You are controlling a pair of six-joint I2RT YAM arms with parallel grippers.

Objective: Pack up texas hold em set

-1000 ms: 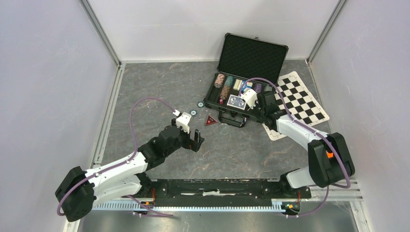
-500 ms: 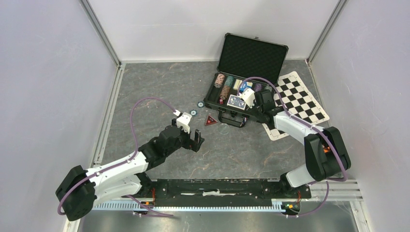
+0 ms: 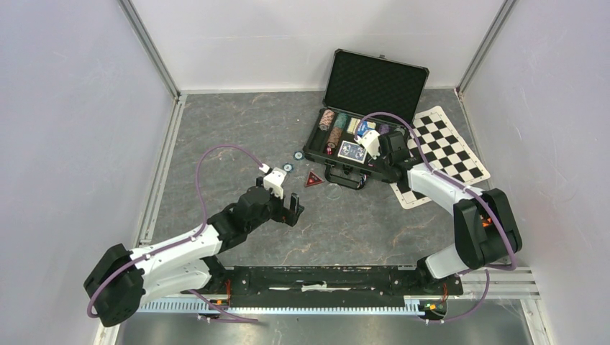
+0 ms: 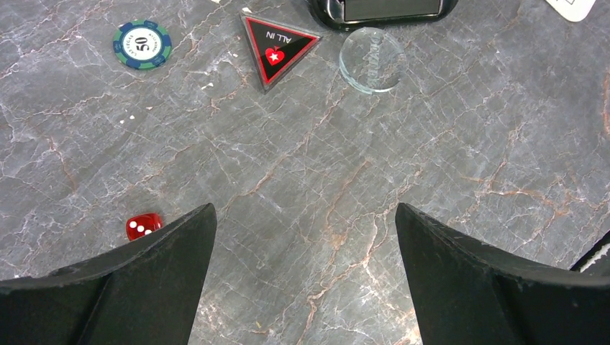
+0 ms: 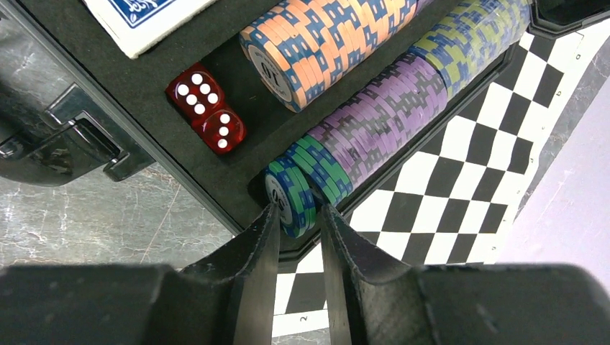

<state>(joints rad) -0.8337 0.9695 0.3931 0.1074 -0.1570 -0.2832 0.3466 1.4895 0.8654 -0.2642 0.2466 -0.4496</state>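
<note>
The black case (image 3: pixel 375 80) lies open at the back, foam lid up. Its tray holds rows of striped chips (image 5: pixel 327 43), a blue card deck (image 5: pixel 144 18) and two red dice (image 5: pixel 206 108). My right gripper (image 5: pixel 298 208) is over the tray's right end (image 3: pixel 383 141), its jaws slightly apart around the blue-green chips (image 5: pixel 291 194) that end the purple row. My left gripper (image 4: pixel 303 212) hovers wide open over bare table (image 3: pixel 293 208). A red die (image 4: pixel 143 226) sits beside its left finger. Ahead lie a red triangular marker (image 4: pixel 277 47) and a blue chip (image 4: pixel 142 44).
A clear round disc (image 4: pixel 371 60) lies right of the marker, just before the case handle (image 3: pixel 350 177). The black-and-white checkered mat (image 3: pixel 446 147) lies under the case's right side. A second loose chip (image 3: pixel 297 154) lies left of the case. Walls enclose the table on three sides.
My right gripper's jaws have parted a little around the blue-green chips, and that arm has edged toward the case. The left arm has barely moved.
</note>
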